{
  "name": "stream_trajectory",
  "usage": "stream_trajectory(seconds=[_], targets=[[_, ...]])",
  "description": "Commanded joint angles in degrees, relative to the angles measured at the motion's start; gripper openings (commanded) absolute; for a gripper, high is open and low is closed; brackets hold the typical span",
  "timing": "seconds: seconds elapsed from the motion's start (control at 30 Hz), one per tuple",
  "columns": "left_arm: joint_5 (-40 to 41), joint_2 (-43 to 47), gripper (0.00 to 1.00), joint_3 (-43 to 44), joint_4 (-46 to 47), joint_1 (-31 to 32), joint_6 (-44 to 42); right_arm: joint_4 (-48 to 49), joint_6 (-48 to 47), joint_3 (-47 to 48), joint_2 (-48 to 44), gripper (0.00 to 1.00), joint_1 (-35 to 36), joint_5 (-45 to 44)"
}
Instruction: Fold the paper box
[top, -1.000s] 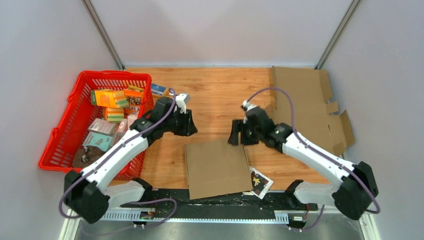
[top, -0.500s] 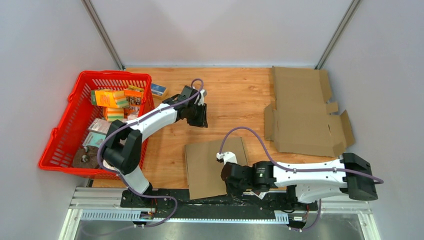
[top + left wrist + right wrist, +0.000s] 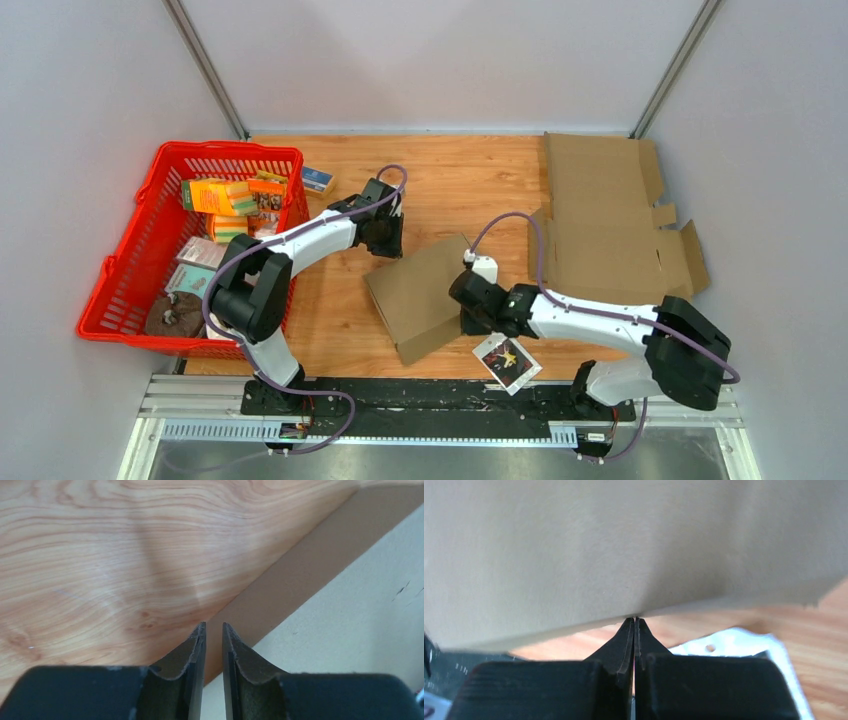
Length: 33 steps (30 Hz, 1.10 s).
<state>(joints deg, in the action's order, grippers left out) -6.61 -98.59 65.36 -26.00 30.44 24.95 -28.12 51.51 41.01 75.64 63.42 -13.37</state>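
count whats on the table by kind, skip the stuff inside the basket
brown cardboard: 2, the flat folded brown cardboard sheet and the unfolded brown cardboard blank
red plastic basket: 1
small blue box: 1
glossy printed packet: 1
total: 5

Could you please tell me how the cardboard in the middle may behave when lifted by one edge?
The cardboard looks thin yet flat, so probably light and fairly stiff. Pinched at one edge by the right claw, it may sag or pivot. Its smooth face could slip.
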Motion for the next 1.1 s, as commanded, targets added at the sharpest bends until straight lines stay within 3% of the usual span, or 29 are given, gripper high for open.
stream_trajectory(seconds=[0.0,0.23,0.43,0.6,0.7,0.87,1.07], targets=[[-0.2,-0.1,0.26,-1.7,-2.6,0.8,-1.0,7.4,-8.3,5.6,3.1,0.03,-9.5,-2.1],[5.0,4.9,0.27,-1.7,-6.2,0.5,-1.7,2.0,-15.6,8.9,5.0,0.04,-16.8,-1.2],[11.1,7.2,0.3,-0.8,-10.6,0.2,-2.7,4.2,-8.1,0.0,-1.6,0.06,-15.1,10.6],[8.6,6.3,0.26,-4.4,-9.2,0.4,0.5,6.7,0.2,-3.3,-2.6,0.06,-8.7,11.8],[7.2,6.9,0.24,-7.7,-7.1,1.3,2.8,11.8,2.8,-3.5,-0.2,0.05,-7.3,15.2],[2.1,9.2,0.19,-13.9,-3.5,4.0,8.1,29.5,11.9,-4.4,3.3,0.04,-8.5,18.8],[1.9,15.0,0.18,-17.6,-1.2,6.4,11.0,39.8,15.9,-3.5,9.4,0.04,-12.1,22.8]])
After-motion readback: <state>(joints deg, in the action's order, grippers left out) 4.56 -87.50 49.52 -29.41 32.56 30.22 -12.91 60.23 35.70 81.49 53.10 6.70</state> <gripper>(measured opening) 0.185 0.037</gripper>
